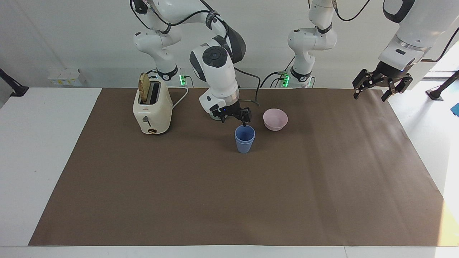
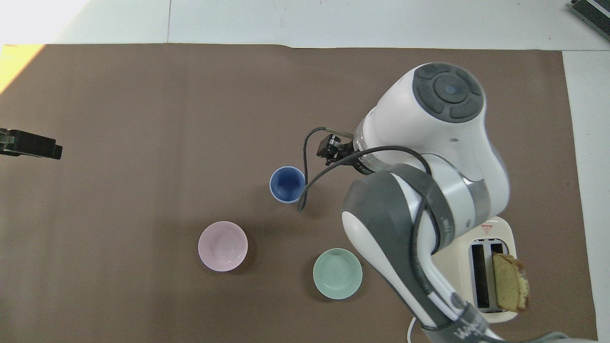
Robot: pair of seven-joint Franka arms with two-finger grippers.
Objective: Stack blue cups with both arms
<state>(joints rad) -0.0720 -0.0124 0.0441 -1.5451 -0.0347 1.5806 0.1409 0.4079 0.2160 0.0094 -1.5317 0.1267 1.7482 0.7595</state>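
A brown mat covers the white table under a pale wall. The blue cups, nested upright, stand mid-mat, the pink bowl at their 2 o'clock in the facing view. The right gripper hangs empty, fingers spread, well above their rim and off to one side. The left gripper waits, splayed, over the mat's edge.

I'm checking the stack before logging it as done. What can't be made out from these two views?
- Blue cups: nested, so the inner cup's depth and the lower cup's rim cannot be told apart in either view.
- Green bowl: in the facing view the right gripper and wrist hide most of it.
- Left gripper: in the overhead view the frame edge cuts it off.
- Toaster: in the overhead view the right arm covers part of it.
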